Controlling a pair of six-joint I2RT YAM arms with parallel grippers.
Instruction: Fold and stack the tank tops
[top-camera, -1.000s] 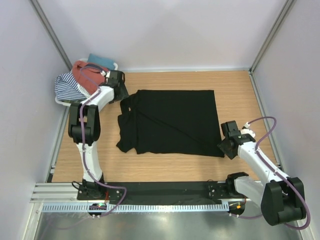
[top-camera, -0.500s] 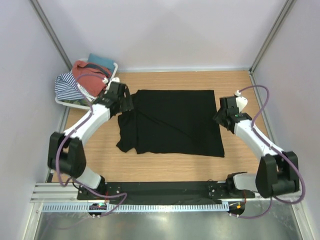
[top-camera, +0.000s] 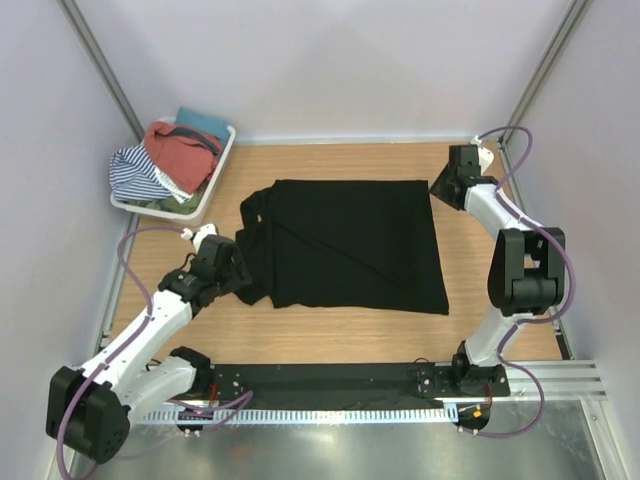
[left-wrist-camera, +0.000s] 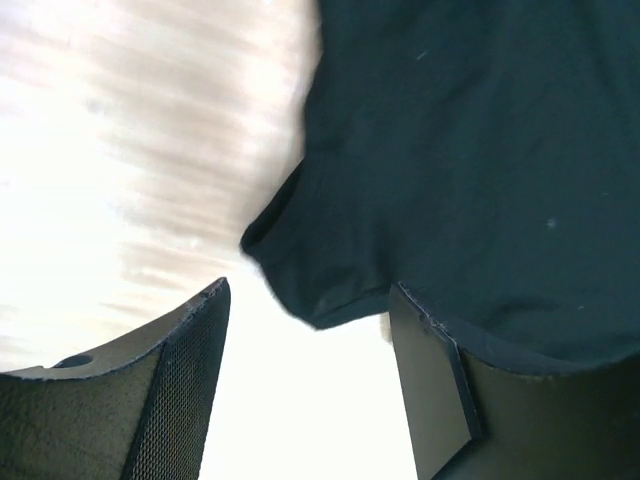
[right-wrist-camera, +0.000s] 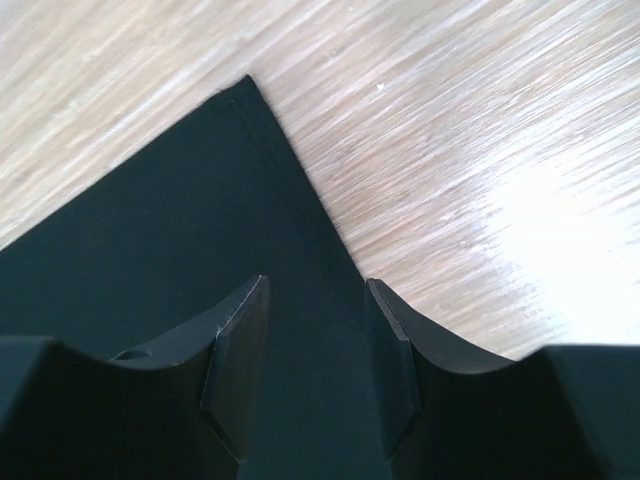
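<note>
From above, shows the black tank top (top-camera: 345, 245) spread flat across the middle of the wooden surface (top-camera: 330, 327), straps bunched at its left side. Shows the rust-red tank top (top-camera: 180, 150) heaped in the white basket (top-camera: 221, 168) at the far left corner, beside a striped cloth (top-camera: 135, 172) and a teal cloth (top-camera: 202, 120), well apart from the black one.

Puts the left pincer (top-camera: 228, 272) low at the near left corner of the black tank top, right at its edge. In the left wrist view, has the left pincer (left-wrist-camera: 308, 290) open: 2 fingers apart, a rounded lobe of black cloth between them, close against the finger (left-wrist-camera: 430, 380) on the picture's right and clear of the other. Blurs the wood behind.

Puts the right pincer (top-camera: 447, 187) at the far right corner of the same top. In the right wrist view, has the right pincer (right-wrist-camera: 315, 282) open too, jaws set either side of the stitched hem, the cloth's pointed corner just ahead of them, bare wood to the right. Grips nothing on either side, as far as visible.
</note>
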